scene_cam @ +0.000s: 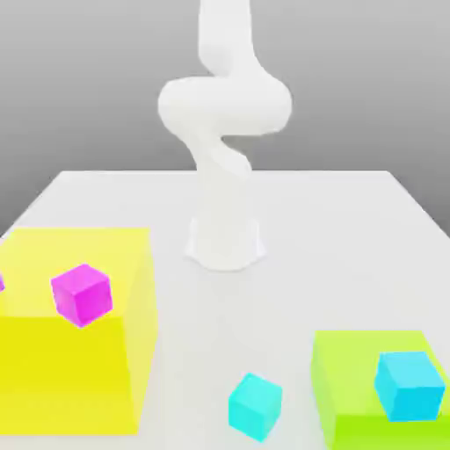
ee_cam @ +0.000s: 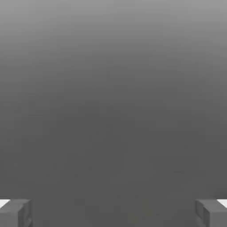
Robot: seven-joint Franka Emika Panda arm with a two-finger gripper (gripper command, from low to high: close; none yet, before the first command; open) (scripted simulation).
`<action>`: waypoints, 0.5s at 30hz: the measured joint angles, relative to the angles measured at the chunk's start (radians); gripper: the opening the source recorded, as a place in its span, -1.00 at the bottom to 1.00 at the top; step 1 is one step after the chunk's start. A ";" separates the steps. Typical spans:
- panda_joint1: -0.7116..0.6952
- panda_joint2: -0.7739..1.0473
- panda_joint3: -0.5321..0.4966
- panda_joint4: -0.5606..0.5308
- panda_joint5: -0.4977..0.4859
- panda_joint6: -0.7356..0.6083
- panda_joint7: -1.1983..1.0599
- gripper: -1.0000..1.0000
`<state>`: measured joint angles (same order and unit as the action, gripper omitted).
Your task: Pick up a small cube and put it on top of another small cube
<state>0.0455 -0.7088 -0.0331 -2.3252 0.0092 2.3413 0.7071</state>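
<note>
- End effector (ee_cam: 113, 213): released, fingers wide apart, nothing between them.
- Small plain cyan cube (scene_cam: 255, 405) lies on the white bench (scene_cam: 352, 237); its twin (scene_cam: 409, 385) sits on the lime block (scene_cam: 352, 387).
- Small magenta cube (scene_cam: 82, 293) rests on the large yellow block (scene_cam: 97, 369); an off-centre placement there could topple the magenta cube.

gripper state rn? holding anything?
Gripper: open, jaws wide apart, nothing between them.
</note>
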 joint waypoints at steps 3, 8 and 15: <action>0.057 0.114 -0.042 -0.032 0.012 0.052 -0.117 0.00; 0.131 0.296 -0.096 -0.082 0.045 0.133 -0.312 0.00; 0.202 0.551 -0.137 -0.152 0.096 0.248 -0.588 0.00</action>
<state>0.2478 -0.1576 -0.1701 -2.4768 0.1050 2.5890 0.1195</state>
